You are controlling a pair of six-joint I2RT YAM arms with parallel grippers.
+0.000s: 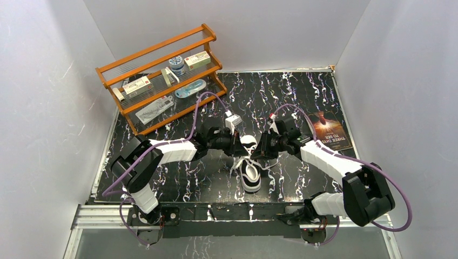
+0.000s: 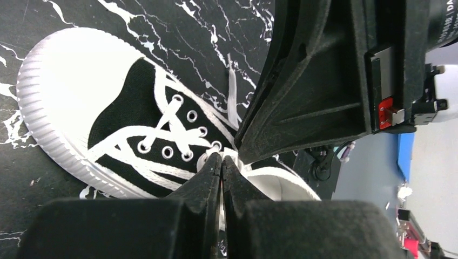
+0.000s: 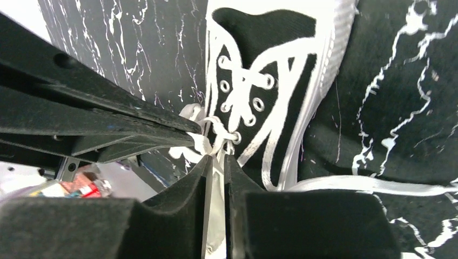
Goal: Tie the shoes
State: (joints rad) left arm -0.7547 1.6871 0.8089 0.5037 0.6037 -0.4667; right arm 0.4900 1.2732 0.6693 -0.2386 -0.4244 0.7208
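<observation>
Sneaker (image 1: 250,171) lies between both pincers, laces (image 3: 215,141) pinched at their tips.

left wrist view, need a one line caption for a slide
Left hand pinched shut on a white lace at the top eyelets of the black sneaker.

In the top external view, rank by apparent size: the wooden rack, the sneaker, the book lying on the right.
1. Wooden rack, clearly largest.
2. Book.
3. Sneaker, which looks close to the book; the grippers partly hide it, so that order is unsure.
</observation>
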